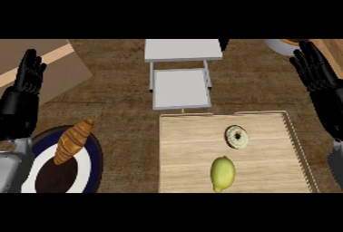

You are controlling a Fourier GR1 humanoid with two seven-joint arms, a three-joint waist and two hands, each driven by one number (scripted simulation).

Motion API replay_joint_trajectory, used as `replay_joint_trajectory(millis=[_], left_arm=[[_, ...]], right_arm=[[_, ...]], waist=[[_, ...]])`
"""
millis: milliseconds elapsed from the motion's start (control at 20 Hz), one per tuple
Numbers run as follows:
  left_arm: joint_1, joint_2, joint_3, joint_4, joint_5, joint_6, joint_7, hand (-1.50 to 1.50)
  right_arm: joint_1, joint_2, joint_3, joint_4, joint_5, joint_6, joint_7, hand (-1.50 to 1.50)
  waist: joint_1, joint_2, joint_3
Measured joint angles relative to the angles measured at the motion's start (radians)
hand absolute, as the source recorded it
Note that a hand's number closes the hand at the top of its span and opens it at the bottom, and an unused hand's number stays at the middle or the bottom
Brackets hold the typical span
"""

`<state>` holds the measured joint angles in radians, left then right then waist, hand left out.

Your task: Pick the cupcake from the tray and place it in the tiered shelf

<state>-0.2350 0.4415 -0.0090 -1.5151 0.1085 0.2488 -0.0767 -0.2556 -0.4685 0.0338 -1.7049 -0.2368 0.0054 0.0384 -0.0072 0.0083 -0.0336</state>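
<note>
Left robot hand (30, 72): at the view's left edge, fingers straight and up, spread a little; holding nothing, touching nothing; resting.
Right robot hand (315, 68): at the view's right edge, fingers straight and up, slightly fanned; empty, in contact with nothing; resting.
Cupcake (236, 137): on the tray, seen from above as a pale round with a dark spot; below and inward of the right robot hand, well apart from it; far from the left robot hand.
Tray (194, 149): light wood, raised rim, lying on the bench below the right robot hand and toward the view's middle; near edge cut off by the view's lower limit.
Lemon (222, 173): on the tray, just below the cupcake, not touching it; farther from both robot hands than the cupcake.
Shelf (182, 68): white, tiered, between the two robot hands at about their height in the view, just above the tray's far edge; upper tier farther, lower tier nearer the tray; nothing on either tier.
Plate (94, 156): dark-rimmed with white ring around a dark centre, below the left robot hand, partly cut off at lower left.
Croissant (74, 141): on the plate, tilted, one end over the rim toward the shelf; not touching it.
Bench (124, 104): brown, carrying tray, shelf and plate.
</note>
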Motion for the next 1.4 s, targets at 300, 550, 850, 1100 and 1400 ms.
replay_joint_trajectory(millis=[300, 550, 850, 1100, 1400], left_arm=[[0.128, -0.052, 0.001, 0.115, 0.075, -0.028, 0.107, 0.0], [0.197, -0.103, -0.015, 0.162, 0.14, -0.058, 0.199, 0.0], [0.19, -0.115, -0.028, 0.164, 0.176, -0.111, 0.263, 0.0], [0.196, -0.117, -0.041, 0.144, 0.176, -0.123, 0.309, 0.0], [0.184, -0.131, -0.055, 0.136, 0.159, -0.123, 0.323, 0.0]], right_arm=[[0.121, -0.043, -0.113, -0.046, 0.158, -0.201, 0.03, 1.5], [0.328, -0.05, -0.199, 0.029, 0.294, -0.37, 0.155, -1.5], [0.613, 0.066, -0.156, -0.193, 0.374, -0.464, 0.151, -1.5], [0.78, 0.051, -0.091, -0.424, 0.41, -0.399, 0.238, -1.5], [0.796, -0.006, 0.023, -0.659, 0.54, -0.319, 0.546, -1.5]], waist=[[-0.055, -0.013, 0.023], [-0.094, -0.01, 0.027], [-0.049, -0.017, 0.036], [-0.023, -0.015, 0.036], [0.004, -0.01, 0.034]])
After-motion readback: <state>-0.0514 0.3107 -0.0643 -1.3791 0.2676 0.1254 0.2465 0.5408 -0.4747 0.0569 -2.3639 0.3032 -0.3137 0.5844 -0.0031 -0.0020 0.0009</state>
